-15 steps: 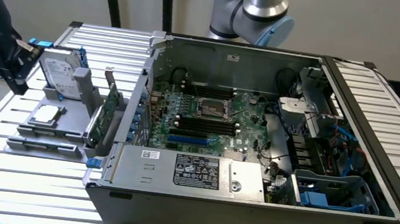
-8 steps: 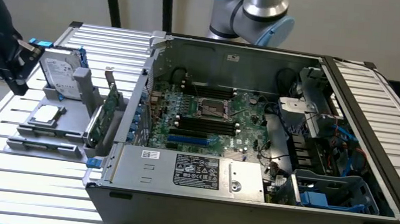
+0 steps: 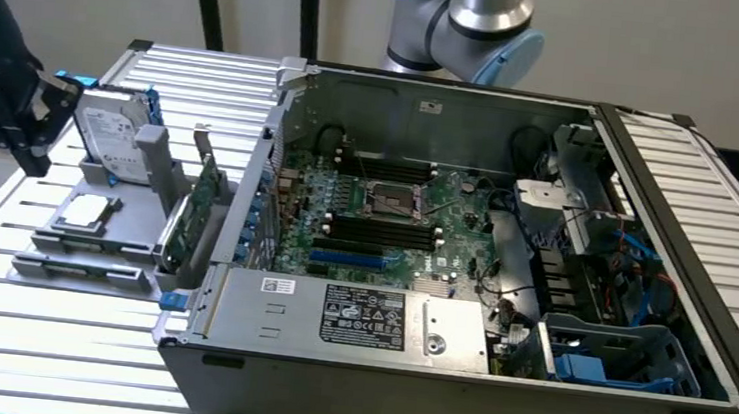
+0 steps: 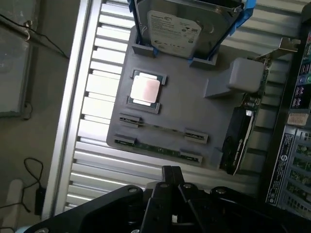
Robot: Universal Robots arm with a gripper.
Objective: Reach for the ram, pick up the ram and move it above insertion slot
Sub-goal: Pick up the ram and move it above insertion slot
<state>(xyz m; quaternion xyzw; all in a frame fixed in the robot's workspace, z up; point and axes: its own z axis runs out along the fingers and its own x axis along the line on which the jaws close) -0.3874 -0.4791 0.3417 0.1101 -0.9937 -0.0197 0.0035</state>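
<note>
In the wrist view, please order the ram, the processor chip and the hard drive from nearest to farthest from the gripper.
1. ram, at the grey holder edge closest to the gripper.
2. processor chip, mid-holder.
3. hard drive, at the holder's far end.

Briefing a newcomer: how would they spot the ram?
Find the grey holder tray beside the open computer case. At its end opposite the hard drive, the ram lies on edge between clips: a thin green strip, far slimmer than the bracketed expansion card.
</note>
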